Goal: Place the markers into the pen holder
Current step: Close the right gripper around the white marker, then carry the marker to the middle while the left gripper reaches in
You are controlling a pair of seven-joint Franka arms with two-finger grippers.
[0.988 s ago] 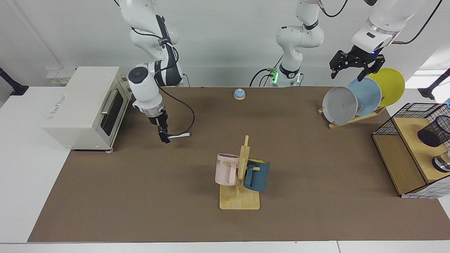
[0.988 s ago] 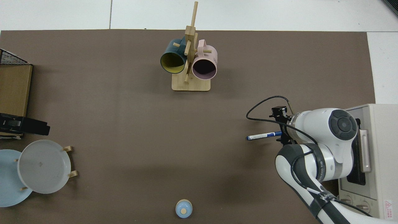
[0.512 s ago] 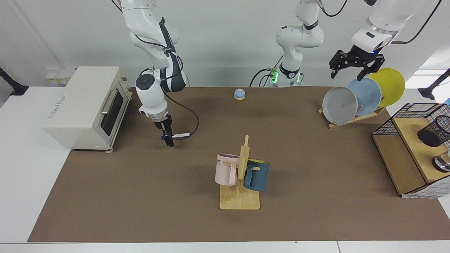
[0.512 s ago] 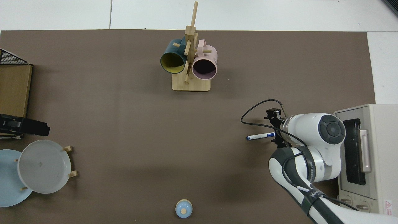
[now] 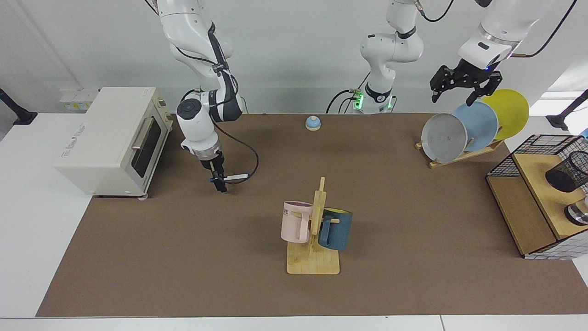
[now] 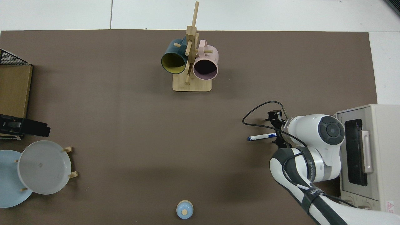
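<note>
Right hand (image 5: 219,180) is closing on one end of the marker (image 5: 235,176); the barrel sticks out sideways, level, on the tabletop (image 5: 183,257). Light, stiff, slick plastic: an end grip may let it pivot, mid-barrel is safer. Pen holder (image 5: 568,171) is far across from that hand. Left hand (image 5: 452,95) waits, fingers spread, above the plates (image 5: 477,124).

Both arms: glossy white shells w/ dark grey joint bands. Right arm (image 5: 197,115) has a round dark grey cap on the wrist link, black cable looped off the wrist, small black text on a grey band in top view. Right gripper (image 5: 219,181) slim, black. Left arm (image 5: 489,41): white, silver wrist ring, black cables overhead. Left gripper (image 5: 459,87) black, chunky, blue light on top.
</note>
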